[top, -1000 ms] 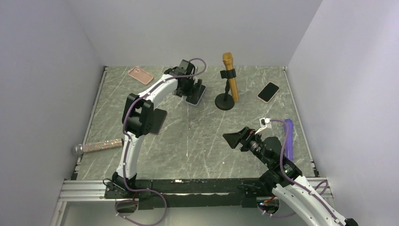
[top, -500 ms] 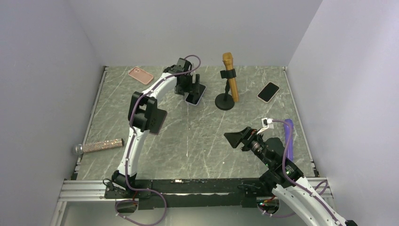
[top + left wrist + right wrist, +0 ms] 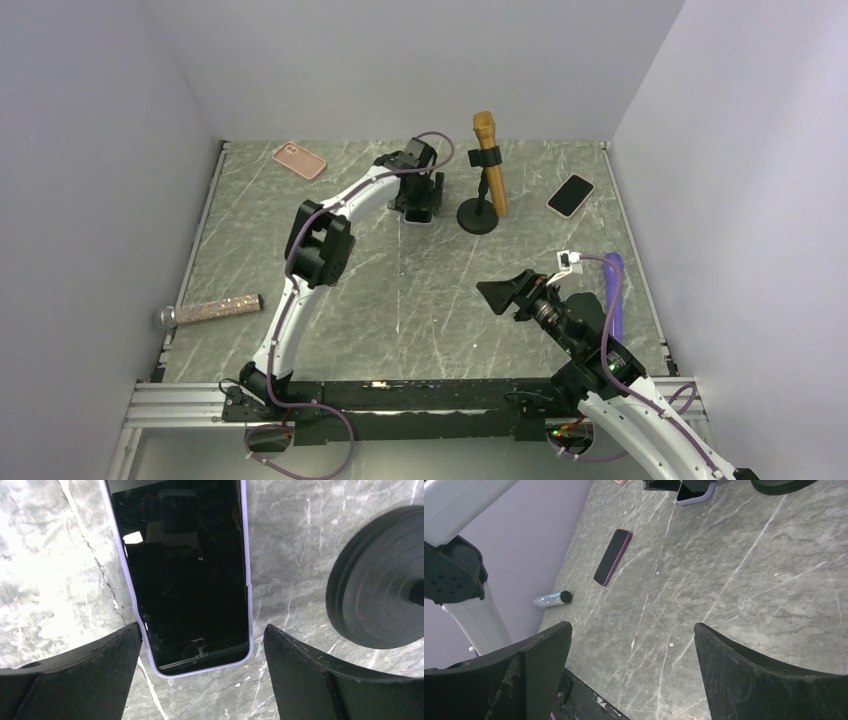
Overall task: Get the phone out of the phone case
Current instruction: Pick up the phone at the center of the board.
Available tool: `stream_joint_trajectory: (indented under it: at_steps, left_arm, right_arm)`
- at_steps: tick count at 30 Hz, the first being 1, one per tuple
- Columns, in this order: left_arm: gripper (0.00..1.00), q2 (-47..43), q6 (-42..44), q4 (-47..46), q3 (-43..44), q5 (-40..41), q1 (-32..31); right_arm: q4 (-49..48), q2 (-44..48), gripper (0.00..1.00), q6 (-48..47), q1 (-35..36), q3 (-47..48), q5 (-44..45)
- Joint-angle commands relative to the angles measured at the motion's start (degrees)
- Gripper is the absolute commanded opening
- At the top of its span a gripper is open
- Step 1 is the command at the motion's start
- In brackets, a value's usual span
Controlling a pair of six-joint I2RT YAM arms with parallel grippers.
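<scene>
The phone (image 3: 182,575) — judged stiff, light and slick-glassed, in a pliable lilac case (image 3: 200,670) — lies face-up near the far edge of the bench (image 3: 420,290), between the wide left fingers (image 3: 75,675); grip the case's long edges, right fingers (image 3: 764,675) wide, empty.

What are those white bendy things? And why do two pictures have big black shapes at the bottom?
They are two robot arms bolted to a table. One picture looks down from above. The other two come from small cameras on each wrist, so the black shapes are that arm's own gripper fingers. The left gripper is open over a phone in a pale purple case, with a finger on either side, holding nothing yet. The right gripper is open and empty too. Also on the table are a gold microphone on a stand, a pink case, a second phone, a glitter tube and a purple stick.
</scene>
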State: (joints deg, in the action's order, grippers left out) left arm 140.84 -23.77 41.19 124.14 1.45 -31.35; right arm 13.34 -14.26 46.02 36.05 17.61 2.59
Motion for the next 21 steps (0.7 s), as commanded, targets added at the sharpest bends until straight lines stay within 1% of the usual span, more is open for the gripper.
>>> stream_joint_trajectory:
  at_steps: [1,2,3,4,7,9,13,18,21]
  left_arm:
    - [0.87,-0.07,-2.4,4.11,0.01,3.86,-1.74]
    - [0.76,0.35,-2.75,4.88,0.64,4.31,-1.79]
    - [0.67,0.66,-2.97,5.6,1.35,4.67,-1.88]
    - [0.65,0.87,-3.08,6.01,1.66,4.96,-1.93]
    - [0.63,0.77,-3.87,6.73,1.68,5.16,-2.03]
    - [0.62,-0.75,-4.59,6.16,-0.62,4.43,-2.04]
    - [0.62,-7.67,-5.81,-0.14,-13.69,1.1,-2.26]
    - [0.59,-17.88,-7.45,-6.64,-28.49,-1.32,-4.33]
    - [0.62,-25.04,-8.74,-9.95,-35.31,-2.68,-4.82]
  right_arm:
    - [-0.45,1.35,0.95,-0.49,-0.01,2.24,1.13]
    - [-0.16,1.5,0.95,-0.49,-0.02,2.32,1.27]
    - [0.15,1.73,0.95,-0.43,-0.02,2.45,1.32]
    - [0.43,1.92,0.95,-0.5,-0.02,2.66,1.48]
    - [0.67,2.33,0.95,-0.65,0.01,2.9,1.78]
    - [0.58,2.26,0.95,-0.8,-0.01,2.87,1.76]
    - [-0.6,1.15,0.95,-0.43,-0.01,1.85,1.12]
    - [-3.66,-0.43,0.95,0.16,-0.04,0.16,-0.05]
    - [-5.26,-3.94,0.96,0.4,-0.03,0.04,-0.09]
